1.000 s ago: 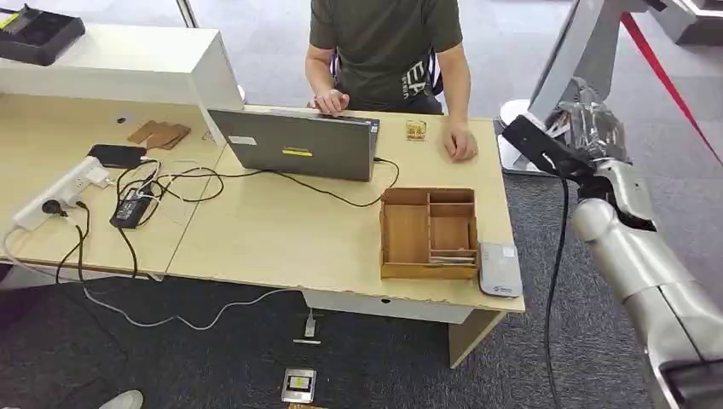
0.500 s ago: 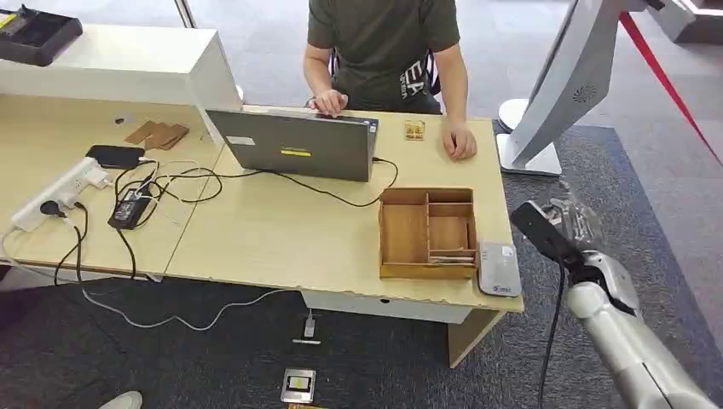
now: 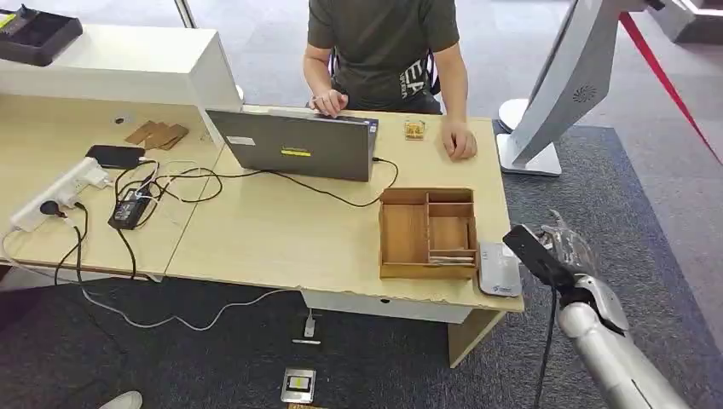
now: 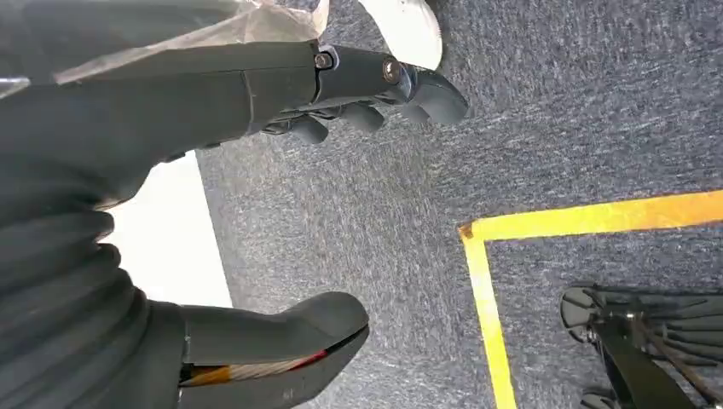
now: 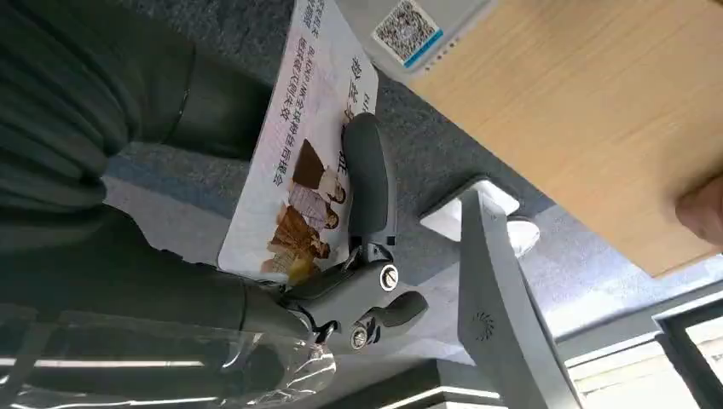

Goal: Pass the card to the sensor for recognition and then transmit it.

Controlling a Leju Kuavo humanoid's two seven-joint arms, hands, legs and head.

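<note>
Card (image 5: 307, 162) is held flat in the right hand (image 3: 569, 247), pinned under a finger, just beside the sensor (image 3: 499, 269) at the desk (image 3: 281, 230) corner. A misread is risked if the card is carried past or tilted off the sensor. The left hand (image 4: 256, 196) is seen spread and holding nothing above the carpet.

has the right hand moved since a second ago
Yes. The right hand, holding the card, dropped from beside the white stand toward the grey sensor at the desk's corner.
</note>
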